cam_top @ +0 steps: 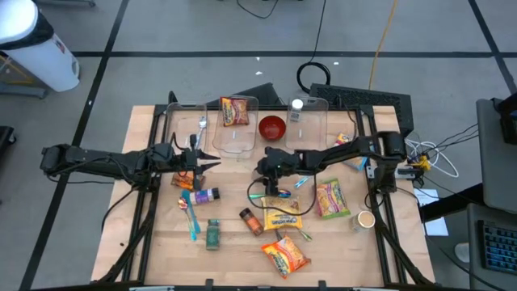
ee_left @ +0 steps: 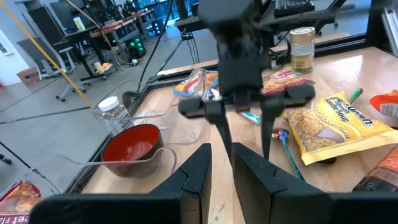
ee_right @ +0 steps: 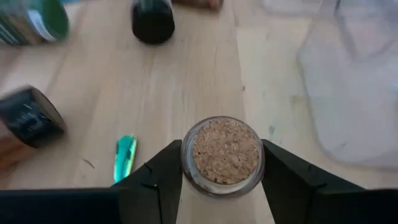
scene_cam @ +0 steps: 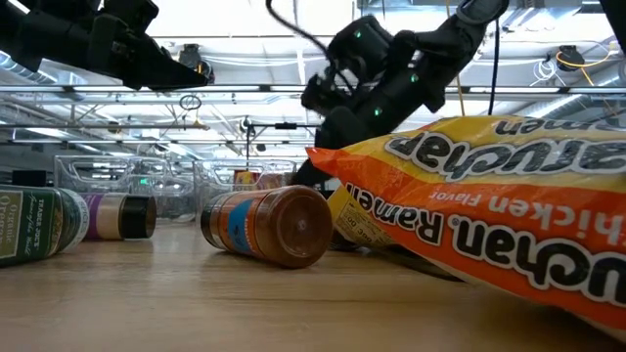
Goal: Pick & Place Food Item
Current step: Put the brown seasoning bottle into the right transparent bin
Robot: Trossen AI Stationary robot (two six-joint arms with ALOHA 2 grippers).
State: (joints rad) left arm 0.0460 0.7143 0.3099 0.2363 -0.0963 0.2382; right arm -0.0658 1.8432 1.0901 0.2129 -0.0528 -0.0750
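Note:
A small clear jar [ee_right: 225, 152] filled with brown granules sits between the fingers of my right gripper [ee_right: 222, 163], which is shut on it over the middle of the table [cam_top: 275, 192]. In the high view the gripper hides the jar. My left gripper [ee_left: 222, 177] hovers left of centre [cam_top: 206, 162], slightly open with nothing in it, pointing toward the right arm. Ramen packets [cam_top: 284, 255] [cam_top: 329, 198] and a yellow food bag [cam_top: 280, 220] lie flat on the wood nearby. My right gripper pinches the jar's round side wall [ee_right: 186, 155] between its two fingers [ee_right: 163, 177], one on each side. The fingers slant down from the table's right side. The jar's round end faces the wrist camera. The jar is clear of the table.
Three clear containers [cam_top: 236, 133] [cam_top: 307, 121] stand at the far edge, one with a ramen packet [cam_top: 234, 111]. A red bowl [cam_top: 272, 127] sits between them. Spice jars [cam_top: 251, 221] [cam_top: 212, 233] [cam_top: 204, 196], a blue toothbrush [cam_top: 191, 218] and a can [cam_top: 366, 218] lie around.

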